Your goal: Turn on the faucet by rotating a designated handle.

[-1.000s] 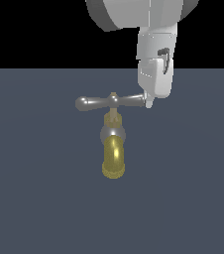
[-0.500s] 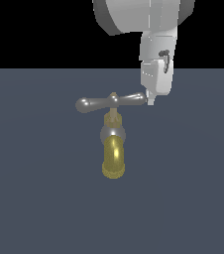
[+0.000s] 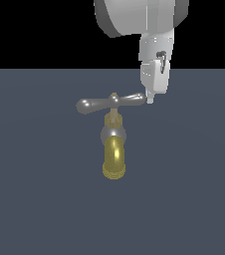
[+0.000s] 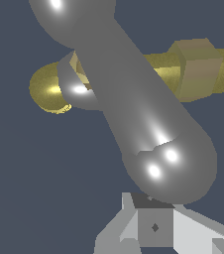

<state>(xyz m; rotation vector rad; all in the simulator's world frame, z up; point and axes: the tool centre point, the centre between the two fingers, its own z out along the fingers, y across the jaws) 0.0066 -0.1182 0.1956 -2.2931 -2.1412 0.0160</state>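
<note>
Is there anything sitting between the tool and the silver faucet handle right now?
Nothing visible does. The tool is right at the end of the handle on the exterior view's right, with only bare floor around. The wrist view shows that rounded end just ahead of the tool. Actual contact cannot be confirmed.

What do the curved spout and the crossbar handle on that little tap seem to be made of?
The spout looks like polished brass: yellow-gold, with a bright streak along its curve and a ribbed mouth. The handle looks like polished steel or chrome: silver-grey, with sharp white glints on its rounded ends, clearest in the wrist view. Since this is a simulator render, these are only surface looks; the actual material cannot be told.
</note>
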